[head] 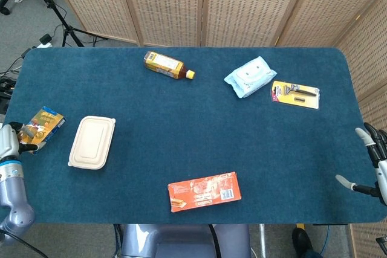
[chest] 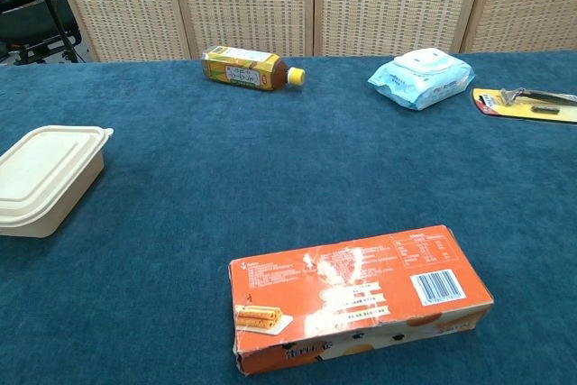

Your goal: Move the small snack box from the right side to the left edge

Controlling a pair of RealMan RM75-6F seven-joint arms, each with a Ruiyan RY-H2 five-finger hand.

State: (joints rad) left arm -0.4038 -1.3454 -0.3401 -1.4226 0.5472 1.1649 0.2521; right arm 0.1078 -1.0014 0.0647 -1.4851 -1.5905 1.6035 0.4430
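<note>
Head view: left robot hand (head: 9,139) grips the small snack box (head: 42,124) at the worktop (head: 199,131) left edge, just left of the lidded container (head: 92,142). Right robot hand (head: 376,164) idles at the right edge, fingers spread and empty. Risk: released with too much overhang, the box could tip off the edge

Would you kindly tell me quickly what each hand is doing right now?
Left hand: holding the small snack box at the table's left edge.
Right hand: open, fingers apart, holding nothing, at the table's right edge.
</note>
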